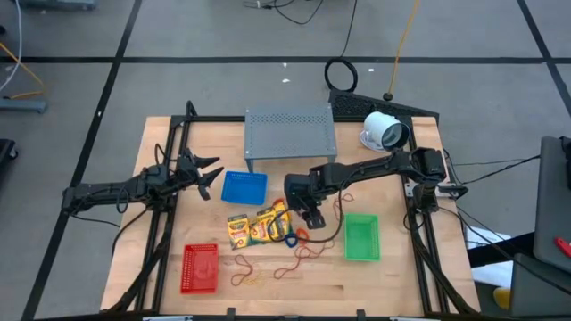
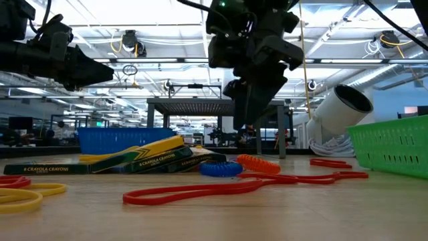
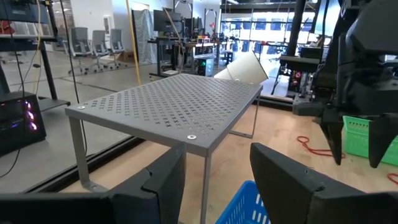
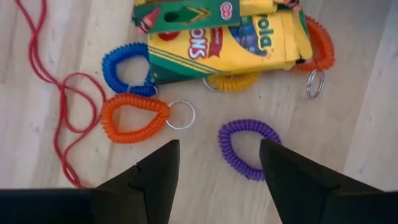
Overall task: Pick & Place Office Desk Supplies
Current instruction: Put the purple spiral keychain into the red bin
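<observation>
Yellow crayon packs [image 1: 257,226] [image 4: 224,34] lie flat in a loose pile at the table's middle. Coiled loops lie around them: blue [image 4: 124,67], orange [image 4: 134,118], purple [image 4: 249,149]. Thin red bands [image 1: 308,252] lie on the wood nearer the front. A blue basket [image 1: 243,187], a red basket [image 1: 200,267] and a green basket [image 1: 361,238] stand on the table. My right gripper [image 4: 219,149] [image 1: 310,217] hangs open above the loops, slanting down, with the purple and orange loops below its fingers. My left gripper [image 1: 212,176] [image 3: 217,155] waits open at the left, level.
A grey perforated stand [image 1: 290,134] stands at the far middle, and a white round device [image 1: 385,132] at the far right. A yellow band [image 2: 20,197] and a long red band [image 2: 200,191] lie near the front edge. Bare wood shows between the red and green baskets.
</observation>
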Motion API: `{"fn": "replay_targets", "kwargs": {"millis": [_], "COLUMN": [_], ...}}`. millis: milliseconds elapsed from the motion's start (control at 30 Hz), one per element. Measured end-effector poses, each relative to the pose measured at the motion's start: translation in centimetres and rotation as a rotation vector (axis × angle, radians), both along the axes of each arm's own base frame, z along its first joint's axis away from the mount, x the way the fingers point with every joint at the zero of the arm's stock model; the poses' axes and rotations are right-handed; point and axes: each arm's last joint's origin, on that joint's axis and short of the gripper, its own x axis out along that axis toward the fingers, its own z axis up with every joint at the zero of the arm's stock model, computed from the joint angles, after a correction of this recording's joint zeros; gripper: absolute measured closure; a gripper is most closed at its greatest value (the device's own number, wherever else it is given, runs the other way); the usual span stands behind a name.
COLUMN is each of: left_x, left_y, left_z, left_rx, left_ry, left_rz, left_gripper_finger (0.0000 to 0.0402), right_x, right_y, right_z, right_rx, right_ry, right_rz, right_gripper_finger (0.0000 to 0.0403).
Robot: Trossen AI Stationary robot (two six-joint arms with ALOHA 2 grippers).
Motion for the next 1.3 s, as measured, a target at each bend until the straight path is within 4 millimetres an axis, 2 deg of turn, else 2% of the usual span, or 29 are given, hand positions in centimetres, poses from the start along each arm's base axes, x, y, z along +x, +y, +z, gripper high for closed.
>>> {"fn": "replay_targets", "kwargs": {"millis": [867, 1300], "left_x": [0.0, 0.0], "left_y": [0.0, 0.0], "left_z": [0.0, 0.0], "left_rx": [-0.034, -0.043], "left_ry": [-0.016, -0.021], "left_rz": [0.001, 0.001], "left_gripper_finger": [0.0215, 0.0215], "right_x": [-1.5, -1.8], "right_y": [0.0, -0.5], "right_z": [-4.0, -5.6], "right_rx": [-0.029, -0.015], "right_ry": [-0.014, -0.07], "right_rz": [0.079, 0.028], "right_gripper_finger": [0.019, 0.019]}}
